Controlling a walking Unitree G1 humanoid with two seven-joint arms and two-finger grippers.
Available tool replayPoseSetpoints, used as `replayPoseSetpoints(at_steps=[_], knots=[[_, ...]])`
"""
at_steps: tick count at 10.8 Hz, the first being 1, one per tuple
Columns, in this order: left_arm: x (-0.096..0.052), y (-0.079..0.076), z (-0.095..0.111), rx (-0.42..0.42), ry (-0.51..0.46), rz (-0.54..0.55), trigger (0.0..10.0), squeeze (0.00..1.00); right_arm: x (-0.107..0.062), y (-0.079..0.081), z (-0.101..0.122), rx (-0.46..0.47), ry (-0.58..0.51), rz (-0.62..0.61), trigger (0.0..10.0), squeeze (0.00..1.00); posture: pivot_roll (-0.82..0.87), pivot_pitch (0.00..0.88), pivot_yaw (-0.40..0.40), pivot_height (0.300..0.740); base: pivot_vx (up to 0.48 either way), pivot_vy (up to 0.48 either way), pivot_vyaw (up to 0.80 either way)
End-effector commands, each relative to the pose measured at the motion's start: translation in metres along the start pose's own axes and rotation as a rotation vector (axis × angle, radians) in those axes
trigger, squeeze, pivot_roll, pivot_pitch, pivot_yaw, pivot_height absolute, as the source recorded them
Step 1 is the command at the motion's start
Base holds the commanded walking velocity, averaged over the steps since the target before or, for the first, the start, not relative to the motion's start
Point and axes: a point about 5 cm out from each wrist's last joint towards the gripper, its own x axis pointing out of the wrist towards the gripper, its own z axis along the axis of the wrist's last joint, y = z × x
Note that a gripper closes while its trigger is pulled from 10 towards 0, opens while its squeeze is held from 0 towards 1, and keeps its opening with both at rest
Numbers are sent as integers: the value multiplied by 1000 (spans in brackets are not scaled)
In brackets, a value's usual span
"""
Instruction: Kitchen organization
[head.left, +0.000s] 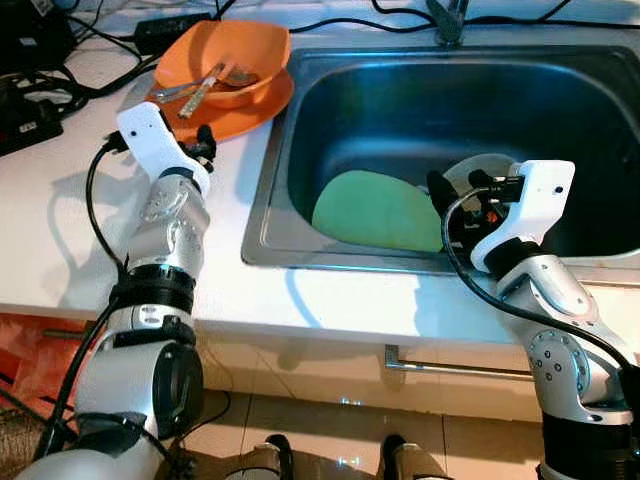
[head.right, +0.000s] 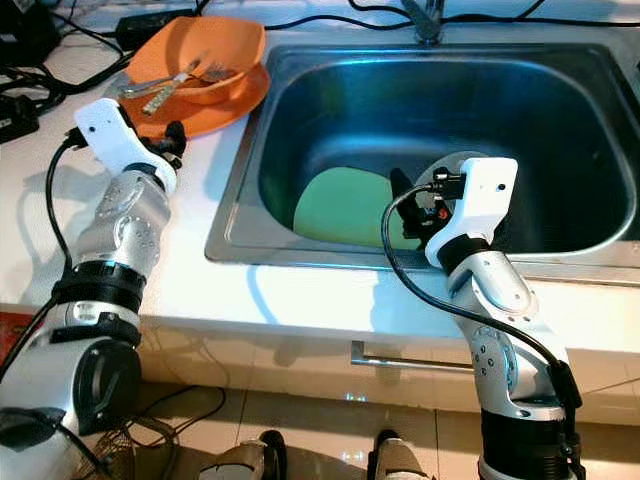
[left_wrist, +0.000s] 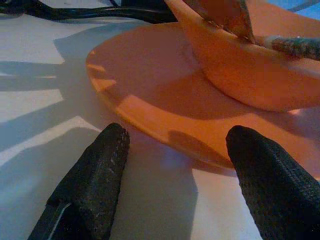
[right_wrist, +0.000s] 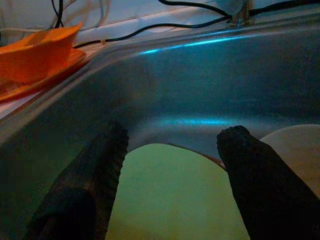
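With the sink (head.left: 300, 130) as landmark: the right gripper (right_wrist: 170, 165) hangs inside it, jaws wide apart and empty, aimed at the green plate (head.left: 378, 210) lying on its floor, a pale plate (right_wrist: 295, 145) just beside that; the left gripper (left_wrist: 175, 175) sits on the counter left of the sink, jaws likewise spread and empty, facing the orange plate (left_wrist: 150, 100) that carries an orange bowl (left_wrist: 250, 75) with cutlery (head.left: 205, 88). The step looks like clearing dishes from the sink; next, the right gripper probably needs to drop onto the green plate's rim and close.
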Motion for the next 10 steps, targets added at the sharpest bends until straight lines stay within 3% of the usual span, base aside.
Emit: replayPoseSetpoints(at_steps=[1, 6, 10], knots=[[-2, 9, -2, 23, 6, 30, 10000, 0, 0, 1, -1, 14, 11, 5, 10000, 0, -32, 224, 109, 740, 0, 0, 0], [-2, -3, 20, 77, -75, -27, 10000, 0, 2, -1, -1, 20, 9, -1, 10000, 0, -23, 222, 111, 740, 0, 0, 0], [5, -3, 10, 91, -7, -60, 10000, 0, 1, -1, -2, 19, 7, -8, 10000, 0, -37, 230, 114, 740, 0, 0, 0]])
